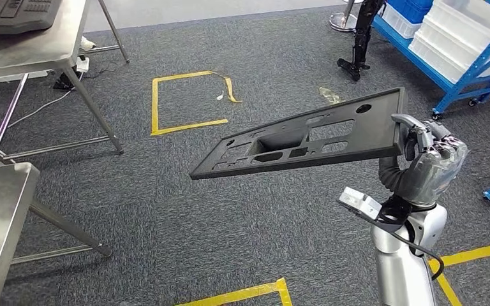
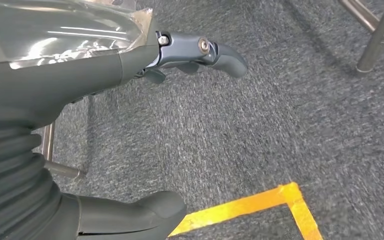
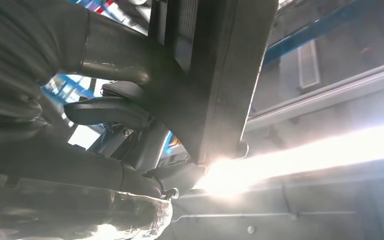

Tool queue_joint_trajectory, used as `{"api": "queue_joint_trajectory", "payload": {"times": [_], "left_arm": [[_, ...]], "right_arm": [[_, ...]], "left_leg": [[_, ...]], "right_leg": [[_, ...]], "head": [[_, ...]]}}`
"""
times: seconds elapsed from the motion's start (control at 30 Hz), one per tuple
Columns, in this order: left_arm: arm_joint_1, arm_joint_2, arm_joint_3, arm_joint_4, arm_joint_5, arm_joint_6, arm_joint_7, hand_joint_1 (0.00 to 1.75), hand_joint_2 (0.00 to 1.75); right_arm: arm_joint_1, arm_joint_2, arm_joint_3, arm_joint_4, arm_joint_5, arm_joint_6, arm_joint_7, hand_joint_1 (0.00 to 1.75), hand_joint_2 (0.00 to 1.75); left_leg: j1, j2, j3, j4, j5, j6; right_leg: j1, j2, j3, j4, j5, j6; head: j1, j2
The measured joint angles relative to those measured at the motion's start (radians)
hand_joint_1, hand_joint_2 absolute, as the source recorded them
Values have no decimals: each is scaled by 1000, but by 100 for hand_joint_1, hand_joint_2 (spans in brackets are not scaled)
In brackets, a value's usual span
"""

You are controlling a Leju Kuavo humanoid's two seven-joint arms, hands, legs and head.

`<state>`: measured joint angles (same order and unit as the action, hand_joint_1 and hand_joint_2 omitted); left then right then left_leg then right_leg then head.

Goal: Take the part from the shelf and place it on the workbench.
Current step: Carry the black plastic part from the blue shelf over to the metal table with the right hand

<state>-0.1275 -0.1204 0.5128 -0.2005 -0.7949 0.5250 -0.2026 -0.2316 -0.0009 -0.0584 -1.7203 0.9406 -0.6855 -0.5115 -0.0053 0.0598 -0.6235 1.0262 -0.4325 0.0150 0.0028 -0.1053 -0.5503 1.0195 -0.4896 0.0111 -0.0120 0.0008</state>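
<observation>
Gripping one end of the dark part (image 1: 306, 140), the right robot hand (image 1: 427, 159) held it tilted above the carpet (image 1: 166, 210); glare blurred its fingers. The left robot hand (image 2: 80, 75) hung empty, fingers apart, partly cut off.

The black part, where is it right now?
In the head view the black part is in the air over the grey carpet, held at its right end by the right robot hand, with the blue shelf behind it.
</observation>
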Motion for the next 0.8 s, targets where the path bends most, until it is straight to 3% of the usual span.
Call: {"api": "queue_joint_trajectory", "payload": {"times": [0.07,0.13,0.2,0.27,0.3,0.33,0.4,0.43,0.5,0.57,0.63,0.7,0.77,0.8], "left_arm": [[-1,-1,-5,0,-2,0,4,0,175],[-3,-2,-10,-2,-6,1,11,0,175],[-8,-4,-15,-5,-10,1,16,0,175],[-12,-7,-20,-6,-14,0,20,0,175],[-12,-8,-21,-6,-15,-1,22,0,175],[-11,-8,-22,-6,-15,-1,25,0,175],[-12,-8,-23,-6,-15,-1,27,0,175],[-12,-7,-24,-7,-15,-2,28,0,175],[-11,-7,-26,-7,-11,-2,28,0,175],[-7,-6,-28,-7,-4,-2,28,0,175],[-5,-6,-29,-7,1,-1,28,0,175],[-7,-6,-29,-7,3,-1,28,0,175],[-8,-8,-30,-7,4,-1,28,0,175],[-8,-9,-30,-7,4,-1,27,0,175]], "right_arm": [[-10,2,12,0,1,0,12,175,175],[-19,3,24,0,1,0,20,175,175],[-23,1,30,2,-1,0,25,175,175],[-24,-1,35,5,-2,0,28,175,175],[-25,-1,38,6,-1,0,30,175,175],[-27,-1,42,8,0,0,33,175,175],[-35,-1,51,12,6,0,41,175,175],[-40,-1,56,15,10,0,45,175,175],[-47,-1,69,22,15,0,55,175,175],[-57,0,85,31,19,0,67,175,175],[-72,1,105,41,30,0,80,175,175],[-83,3,123,50,42,0,92,175,175],[-91,4,138,60,50,0,105,175,175],[-96,4,147,66,52,0,113,175,175]], "left_leg": [[-1,-23,0,-6,6,13],[4,-44,4,-16,15,26],[8,-67,5,-21,20,34],[9,-94,3,-20,22,35],[10,-108,3,-19,22,34],[12,-121,3,-18,23,32],[17,-149,1,-13,24,23],[18,-162,-2,-9,23,16],[18,-182,-12,-6,26,-1],[21,-195,-20,-8,32,-14],[20,-158,-36,19,16,-20],[17,-94,-85,121,-40,-23],[18,-69,-147,250,-97,-24],[18,-66,-161,280,-103,-23]], "right_leg": [[-1,-12,-1,2,-3,9],[-5,25,-17,39,-26,15],[-9,82,-72,157,-77,12],[-13,101,-135,282,-119,13],[-16,102,-146,300,-118,20],[-20,104,-137,276,-101,30],[-34,130,-74,135,-41,55],[-39,147,-43,71,-16,61],[-40,166,-18,17,2,55],[-36,148,-20,19,9,39],[-37,128,-20,16,14,22],[-32,105,-20,14,14,6],[-22,78,-22,14,13,-3],[-17,64,-23,14,12,-5]], "head": [[1,0],[1,0],[3,0],[3,0],[3,0],[3,0],[3,0],[3,0],[2,0],[1,0],[-1,0],[-4,0],[-5,0],[-6,0]]}}
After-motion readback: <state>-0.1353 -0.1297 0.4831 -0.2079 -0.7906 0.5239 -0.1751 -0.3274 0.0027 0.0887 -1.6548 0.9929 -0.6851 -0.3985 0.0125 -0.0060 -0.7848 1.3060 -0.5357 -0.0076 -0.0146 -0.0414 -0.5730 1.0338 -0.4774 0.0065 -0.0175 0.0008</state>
